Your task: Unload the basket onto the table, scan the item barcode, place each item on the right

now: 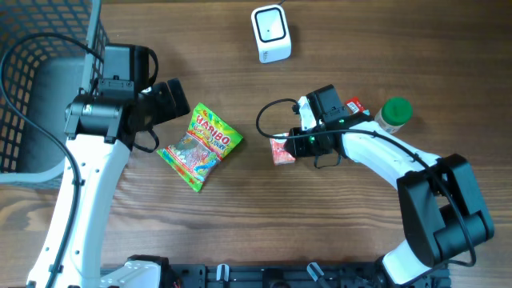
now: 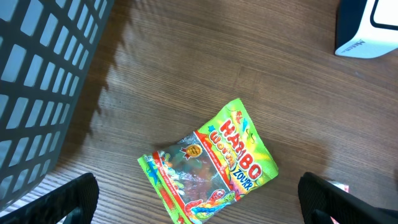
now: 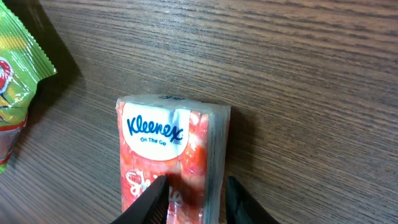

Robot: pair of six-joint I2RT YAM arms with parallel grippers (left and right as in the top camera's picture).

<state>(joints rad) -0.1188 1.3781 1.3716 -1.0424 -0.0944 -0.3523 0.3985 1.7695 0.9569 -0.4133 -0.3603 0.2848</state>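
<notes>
Basket (image 1: 32, 88) is blocking left of Haribo bag (image 1: 200, 144); scanner (image 1: 270, 34) and Kleenex pack (image 1: 282, 150) are crowding its right; bare wood lying above it.

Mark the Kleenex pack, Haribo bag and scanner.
Kleenex pack (image 3: 155, 129): right wrist view, on its white label.
Haribo bag (image 2: 211, 163): left wrist view, middle of the bag.
scanner (image 1: 270, 30): overhead view, on its top face.

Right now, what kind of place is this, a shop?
Probably a pretend shop checkout on a wooden table: there is a white barcode scanner, a plastic basket, and goods to scan, a Haribo bag and a Kleenex pack.
</notes>
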